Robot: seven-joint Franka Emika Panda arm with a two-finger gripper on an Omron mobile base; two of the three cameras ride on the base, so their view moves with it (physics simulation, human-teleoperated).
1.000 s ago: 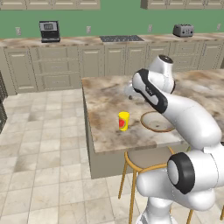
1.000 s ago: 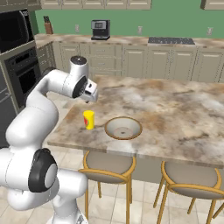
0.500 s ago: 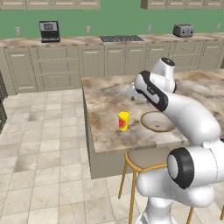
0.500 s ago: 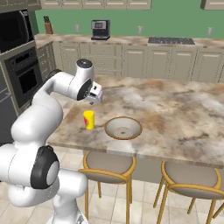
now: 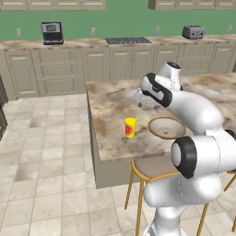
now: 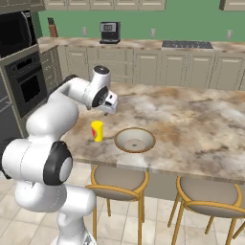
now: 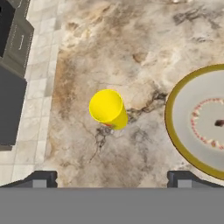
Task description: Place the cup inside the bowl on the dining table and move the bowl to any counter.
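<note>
Above the cup point(image 7: 108, 109), claw point(image 6: 109, 106) open-fingered.

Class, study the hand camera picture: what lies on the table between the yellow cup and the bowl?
Nothing: between the cup and the bowl is bare marbled top of the dining table. They stand apart, as the hand view shows.

- A rendered home kitchen is shown.
- The far green wall is lined by a long marbled counter point(image 5: 69, 44) over beige panelled cabinet doors and drawers.
- A cooktop point(image 5: 127, 40), a toaster point(image 5: 192, 32) and a coffee machine point(image 5: 51, 32) are set on that counter.
- A built-in oven point(image 6: 24, 79) is seen at the left.
- Wooden stools point(image 6: 119, 184) are tucked under the marbled dining table point(image 6: 191, 124).
- The floor is tiled.
</note>
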